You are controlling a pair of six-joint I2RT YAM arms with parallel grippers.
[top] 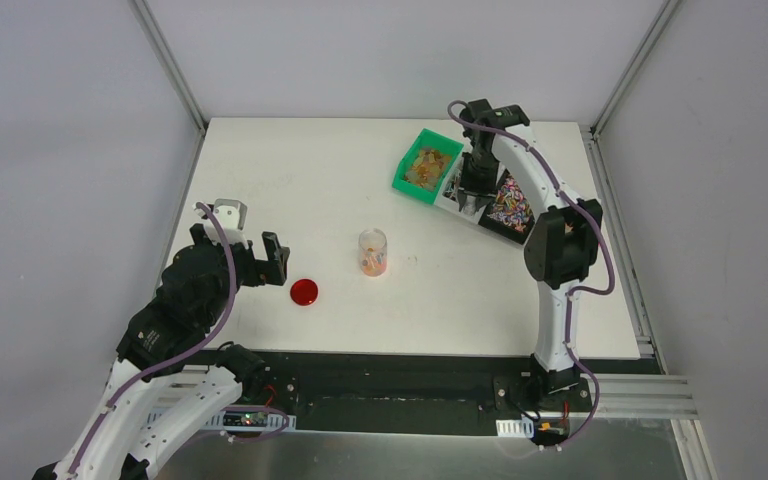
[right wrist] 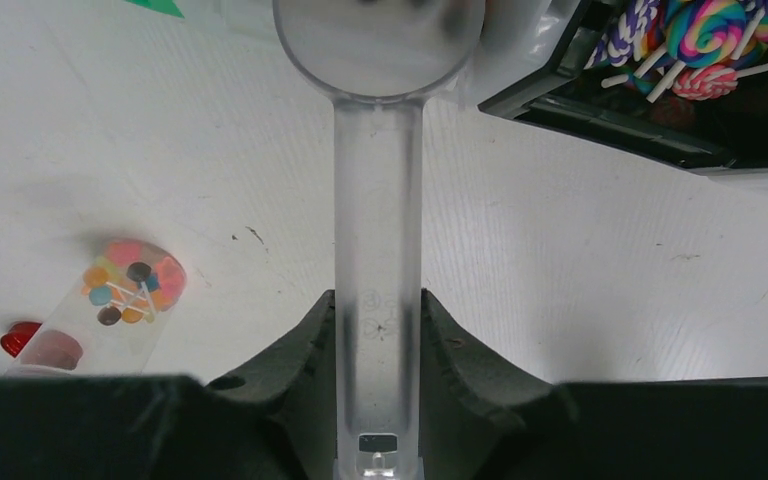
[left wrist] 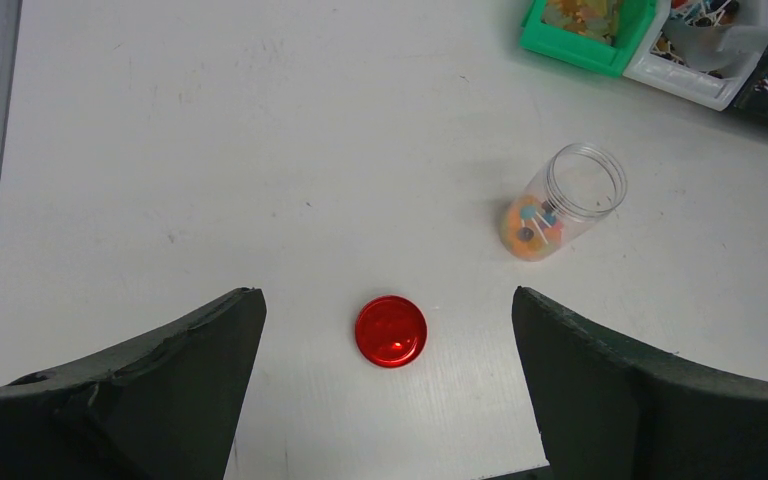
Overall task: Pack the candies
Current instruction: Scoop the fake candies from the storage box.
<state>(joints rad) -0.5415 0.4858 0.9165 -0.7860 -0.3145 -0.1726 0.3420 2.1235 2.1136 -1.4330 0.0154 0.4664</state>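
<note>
Now | right pincer [right wrist: 378,320] pinching clear plastic scoop [right wrist: 378,200], right of clear plastic jar [left wrist: 582,190] holding small multicoloured candies [left wrist: 528,228] | left pincer [left wrist: 385,294] spread wide, left of jar

No legible text or markings

We're looking into a robotics lab cell: a white desk [top: 290,180] boxed in by plain grey panels [top: 60,150] on aluminium posts [top: 170,65]. The left arm [top: 185,290] and right arm [top: 560,250] are bolted to a black rail [top: 390,385] at the near edge, with a green bin [top: 412,192] at the back.
</note>
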